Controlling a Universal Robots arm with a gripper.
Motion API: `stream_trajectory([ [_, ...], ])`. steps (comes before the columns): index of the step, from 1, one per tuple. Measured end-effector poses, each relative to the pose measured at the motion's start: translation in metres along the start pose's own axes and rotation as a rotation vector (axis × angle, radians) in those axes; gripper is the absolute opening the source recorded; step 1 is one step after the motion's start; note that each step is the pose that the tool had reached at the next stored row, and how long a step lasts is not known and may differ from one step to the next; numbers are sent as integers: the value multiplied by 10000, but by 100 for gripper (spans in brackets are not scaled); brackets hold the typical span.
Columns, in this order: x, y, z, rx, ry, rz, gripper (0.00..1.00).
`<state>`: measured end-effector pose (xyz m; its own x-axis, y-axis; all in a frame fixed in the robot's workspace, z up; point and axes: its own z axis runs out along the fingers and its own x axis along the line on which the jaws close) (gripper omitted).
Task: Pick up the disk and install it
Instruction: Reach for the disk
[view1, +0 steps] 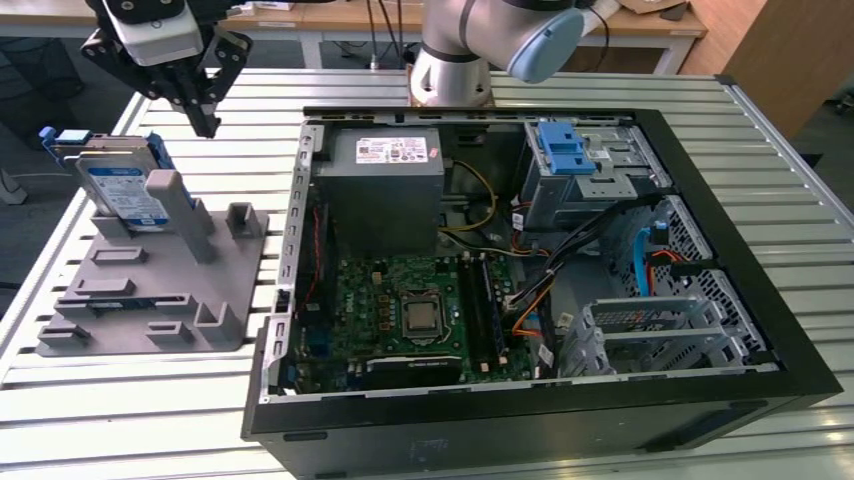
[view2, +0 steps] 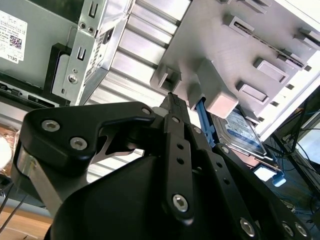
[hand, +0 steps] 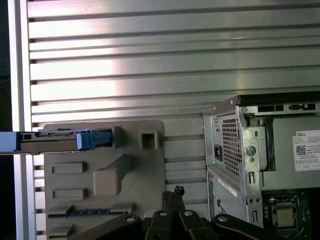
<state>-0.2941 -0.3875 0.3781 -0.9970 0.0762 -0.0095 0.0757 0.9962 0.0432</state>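
Tabletop lot: open case, holder, hand, disk; disk not yet picked up.
On my tabletop (view1: 134, 420) I log the open computer case (view1: 534, 410). To the exterior view's left of it is a grey holder (view1: 147, 290). My hand (view1: 204, 125) hangs near the disk, apart from it, fingers pressed together, empty. The disk (view1: 120, 190) stands on edge in the holder. I judge it rigid, fairly heavy, smooth and shock-sensitive, best pinched across its flat faces at the exposed upper part.

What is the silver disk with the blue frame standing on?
The flat silver disk in its blue frame stands on edge in a grey plastic holder block, against its post. Its bottom edge is hidden by the holder.
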Motion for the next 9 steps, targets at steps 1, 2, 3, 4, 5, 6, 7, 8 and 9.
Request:
stream_trajectory([
  [1,4,0,0,-1,-1,1,11],
  [2,7,-1,0,0,0,2,11],
  [3,13,-1,0,0,0,1,11],
  [4,18,-1,0,0,0,1,11],
  [5,24,-2,0,0,0,1,11],
  [6,29,-2,0,0,0,1,11],
  [7,34,-3,0,0,0,0,11],
  [8,40,-3,0,0,0,0,11],
  [9,46,-3,0,-1,-1,1,11],
])
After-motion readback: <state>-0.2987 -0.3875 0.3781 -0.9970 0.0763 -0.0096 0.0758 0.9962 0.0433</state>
